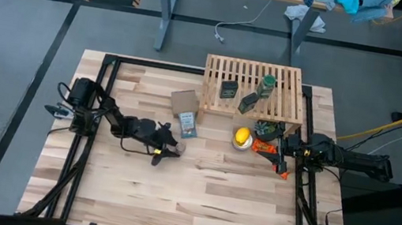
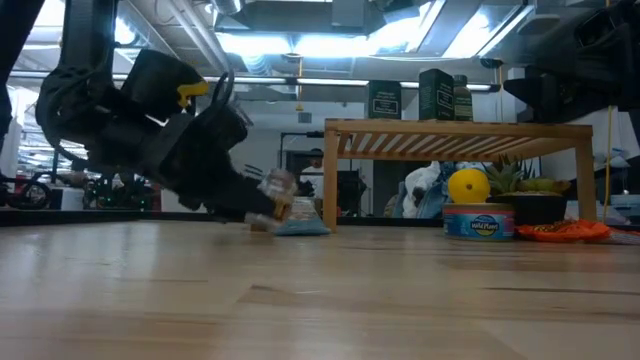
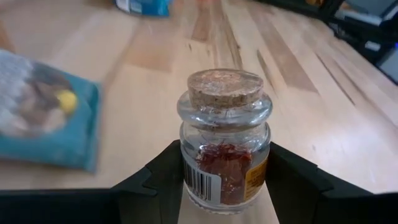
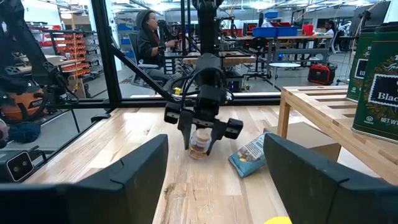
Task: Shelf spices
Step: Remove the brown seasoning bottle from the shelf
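The small clear glass jar [image 3: 225, 155] has a cork stopper and red threads inside; my left gripper [image 3: 225, 186] is shut on it near the table's middle [image 1: 173, 148]. The wooden slatted shelf [image 1: 252, 88] stands at the far edge. Two dark tins [image 1: 228, 89] [image 1: 249, 102] and the green bottle [image 1: 267, 85] stand on its top. My right gripper [image 4: 214, 180] waits open at the right side [image 1: 283, 153], near the shelf's right end, touching nothing. My left gripper pinches the jar's lower body [image 3: 186, 180] between its two fingers, one finger [image 3: 163, 183] on each side, below the neck and cork. The fingers slant down from the table's left. Whether the jar's base [image 4: 199, 154] rests on the table or hangs just above it, I cannot tell.
A flat blue-and-white packet [image 1: 187, 124] and a brown cardboard box [image 1: 184, 102] lie just beyond the jar. A yellow lemon [image 1: 242, 137], a tin can [image 2: 479, 220] and an orange packet [image 1: 264, 147] sit before the shelf. Bare wood spreads toward the near edge. A person [image 4: 149, 34] sits beyond the table.
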